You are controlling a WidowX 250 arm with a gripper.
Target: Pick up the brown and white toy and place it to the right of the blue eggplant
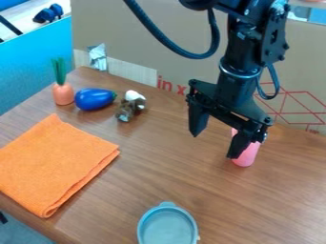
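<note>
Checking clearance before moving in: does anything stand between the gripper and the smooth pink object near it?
Nothing visible stands between the gripper and the smooth pink object. One black finger partly hides it from the camera; whether they touch is unclear.

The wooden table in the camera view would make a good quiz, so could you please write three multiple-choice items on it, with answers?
1. Where is the toy carrot?
A) Inside the round container
B) Beside the toy eggplant
C) On the floor

2. What colour is the folded cloth?
A) Green
B) White
C) Orange

3. How do the fingers of the gripper stand?
A) Apart
B) Pressed together
C) Closed on a spoon

Answers:
1 B: it stands upright next to the eggplant.
2 C: its whole visible surface is orange.
3 A: a wide gap shows between the fingertips.
</note>
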